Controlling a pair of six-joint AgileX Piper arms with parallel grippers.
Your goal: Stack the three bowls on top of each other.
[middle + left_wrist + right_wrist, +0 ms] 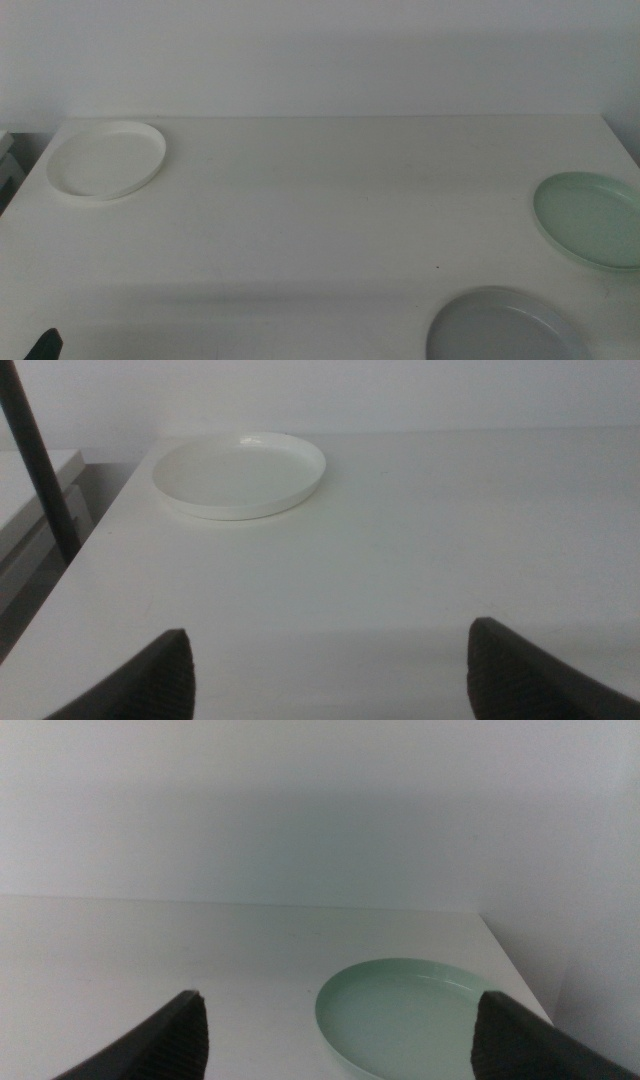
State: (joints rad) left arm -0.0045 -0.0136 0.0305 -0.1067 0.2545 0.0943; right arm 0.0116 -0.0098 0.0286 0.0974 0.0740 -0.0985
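Presently we find the white bowl [107, 160] far across the table [330, 220] from the green bowl [592, 219], with the grey bowl [505, 328] near the green. We judge all three light, rigid and slick, best pinched at the low rim. Left gripper [330, 670] and right gripper [335, 1038] both stand apart, empty.

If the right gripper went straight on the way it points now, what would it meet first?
Most likely the mint green bowl, which lies on the table just ahead of the open right gripper, slightly toward one jaw. Depth is unclear; nothing else shows between.

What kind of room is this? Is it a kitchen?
Probably not a kitchen; more likely a robot test room. There is only a plain white table against a bare wall, three empty bowls, white, green and grey, and dark robot tools.
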